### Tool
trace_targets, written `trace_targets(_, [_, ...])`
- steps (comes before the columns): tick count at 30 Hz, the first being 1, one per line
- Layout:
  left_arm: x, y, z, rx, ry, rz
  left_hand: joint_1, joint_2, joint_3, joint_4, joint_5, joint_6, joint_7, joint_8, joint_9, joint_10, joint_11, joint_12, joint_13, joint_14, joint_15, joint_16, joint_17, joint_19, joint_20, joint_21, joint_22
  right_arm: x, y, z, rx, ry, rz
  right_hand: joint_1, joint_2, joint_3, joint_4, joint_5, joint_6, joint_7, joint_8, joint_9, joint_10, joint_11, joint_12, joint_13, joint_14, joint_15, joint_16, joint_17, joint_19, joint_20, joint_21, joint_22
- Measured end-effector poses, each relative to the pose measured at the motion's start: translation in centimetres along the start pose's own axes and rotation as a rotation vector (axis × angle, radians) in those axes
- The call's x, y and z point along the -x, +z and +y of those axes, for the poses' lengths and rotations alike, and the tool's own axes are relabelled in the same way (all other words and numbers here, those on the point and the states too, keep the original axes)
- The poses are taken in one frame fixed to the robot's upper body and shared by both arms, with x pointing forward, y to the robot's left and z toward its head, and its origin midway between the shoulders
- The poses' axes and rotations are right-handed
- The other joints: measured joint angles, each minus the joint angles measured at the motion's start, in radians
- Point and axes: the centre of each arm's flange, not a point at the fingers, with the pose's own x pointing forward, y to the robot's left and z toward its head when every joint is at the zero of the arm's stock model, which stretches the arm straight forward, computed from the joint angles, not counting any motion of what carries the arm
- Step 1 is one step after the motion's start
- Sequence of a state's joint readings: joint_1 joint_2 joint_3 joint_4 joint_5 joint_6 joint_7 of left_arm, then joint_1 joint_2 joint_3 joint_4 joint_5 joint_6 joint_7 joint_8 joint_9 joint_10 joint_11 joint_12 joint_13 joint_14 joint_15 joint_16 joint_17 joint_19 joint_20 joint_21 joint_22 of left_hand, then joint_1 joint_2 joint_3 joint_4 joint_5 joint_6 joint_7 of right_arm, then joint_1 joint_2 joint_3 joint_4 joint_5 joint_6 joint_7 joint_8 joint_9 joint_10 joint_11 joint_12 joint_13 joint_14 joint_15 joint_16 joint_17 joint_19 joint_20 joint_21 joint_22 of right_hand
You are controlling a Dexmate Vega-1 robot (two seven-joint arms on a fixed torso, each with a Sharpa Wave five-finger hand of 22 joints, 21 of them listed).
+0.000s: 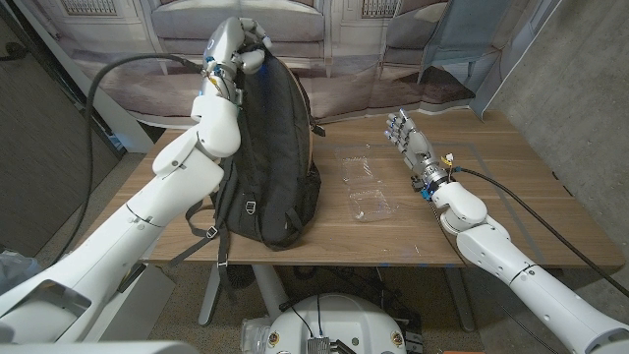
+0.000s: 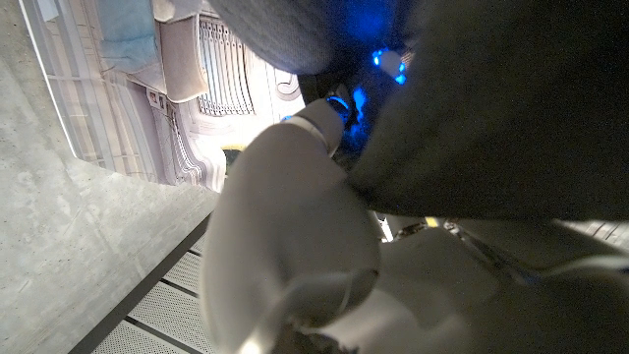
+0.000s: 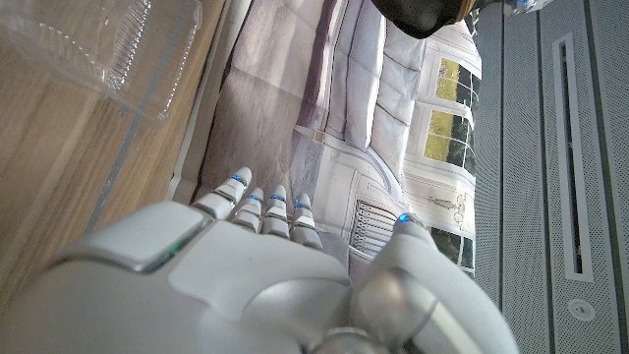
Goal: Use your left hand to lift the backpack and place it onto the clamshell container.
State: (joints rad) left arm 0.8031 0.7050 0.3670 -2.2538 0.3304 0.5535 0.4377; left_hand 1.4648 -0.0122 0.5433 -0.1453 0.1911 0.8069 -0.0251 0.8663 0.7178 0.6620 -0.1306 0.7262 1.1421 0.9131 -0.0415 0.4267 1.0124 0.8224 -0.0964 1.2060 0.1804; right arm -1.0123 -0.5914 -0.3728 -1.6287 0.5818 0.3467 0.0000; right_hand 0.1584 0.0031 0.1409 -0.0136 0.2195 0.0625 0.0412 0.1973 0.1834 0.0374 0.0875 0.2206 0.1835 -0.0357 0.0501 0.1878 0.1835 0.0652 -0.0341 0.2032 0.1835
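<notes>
The left robot hand (image 1: 232, 44) grips the top of the backpack (image 1: 270, 147), which hangs upright beside the clear clamshell container (image 1: 362, 182). The right robot hand (image 1: 405, 133), fingers straight and empty, waits on the container's other side.

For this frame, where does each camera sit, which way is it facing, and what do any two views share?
Head view: above, looking down at the table; both arms, left robot hand gripping the backpack, right robot hand beside the clamshell container.
Left wrist view: on the left arm, against the backpack.
Right wrist view: along the right robot hand toward the backdrop.
Shared: head and right wrist views both show the container.
</notes>
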Motion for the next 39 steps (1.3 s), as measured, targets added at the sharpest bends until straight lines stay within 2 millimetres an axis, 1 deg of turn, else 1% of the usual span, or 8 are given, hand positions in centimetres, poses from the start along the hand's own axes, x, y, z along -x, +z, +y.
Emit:
trace_targets(2, [0.0,-0.1,0.0,-0.004,0.0,0.003,0.0,0.0,0.002,0.002,-0.001,0.0,0.0,0.0,0.0,0.0,0.0,0.0,0.004,0.0,0.0,0.0,0.0,0.0,0.0,0.003,0.0,0.0,0.0,0.0,0.0,0.0,0.0,0.0,0.0,0.0,0.0,0.0,0.0,0.0,0.0,0.0,0.0,0.0,0.0,0.0,0.0,0.0,0.0,0.0,0.0,0.0,0.0,0.0])
trace_targets(3, [0.0,0.4,0.3,-0.001,0.004,-0.008,0.0,0.0,0.003,0.003,-0.001,0.0,0.0,0.0,0.0,0.0,0.0,0.0,0.004,0.0,0.0,0.0,0.0,0.0,0.0,0.004,0.0,0.0,0.0,0.0,0.0,0.0,-0.004,0.0,0.0,0.0,0.0,0.0,0.0,0.0,0.0,0.0,0.0,0.0,0.0,0.0,0.0,0.0,0.0,0.0,0.0,0.0,0.0,0.0])
trace_targets(6, [0.1,0.7,0.5,-0.003,0.005,-0.012,0.0,0.0,0.003,0.003,-0.001,0.0,0.0,0.008,0.0,0.0,0.0,0.0,0.004,0.0,0.0,-0.002,0.004,0.0,0.0,0.004,-0.001,0.1,0.0,-0.1,0.0,-0.001,-0.004,0.0,0.0,0.0,0.0,0.0,0.0,0.0,0.0,0.0,0.0,0.0,0.0,0.0,0.0,0.0,0.0,0.0,0.0,0.0,0.0,0.0])
trace_targets(15, [0.0,1.3,0.9,0.0,0.004,-0.026,-0.001,-0.001,0.007,-0.001,0.001,0.0,0.0,0.008,0.0,0.003,-0.003,0.0,0.004,0.0,0.0,-0.004,0.008,-0.004,0.0,0.004,-0.001,0.2,0.2,-0.2,0.001,0.0,-0.007,0.0,0.0,-0.003,-0.003,0.0,0.0,0.0,0.0,0.0,0.0,0.0,0.0,0.0,0.0,0.0,0.0,0.0,0.0,0.0,0.0,0.0])
trace_targets(35, [-0.8,3.4,1.7,0.008,-0.012,-0.065,-0.007,-0.007,0.012,0.002,0.001,0.0,0.0,0.008,-0.002,0.003,-0.003,-0.006,0.008,0.002,0.001,-0.009,0.014,-0.005,-0.002,0.004,-0.001,0.3,0.5,-0.7,-0.004,-0.003,-0.015,0.0,0.0,-0.003,-0.003,0.0,0.0,0.0,0.0,0.0,0.0,0.0,0.0,0.0,0.0,0.0,0.0,0.0,0.0,0.0,0.0,0.0])
trace_targets(39, [-1.0,3.8,1.8,0.008,-0.013,-0.073,-0.01,-0.01,0.014,0.0,0.001,0.0,0.0,0.008,-0.003,0.003,-0.003,-0.006,0.009,0.008,-0.004,-0.013,0.016,-0.005,-0.002,0.012,-0.001,0.3,0.5,-0.7,-0.005,-0.004,-0.017,0.0,0.0,-0.003,-0.003,0.0,0.0,0.0,0.0,0.0,0.0,0.0,0.0,0.0,0.0,0.0,0.0,0.0,0.0,0.0,0.0,0.0])
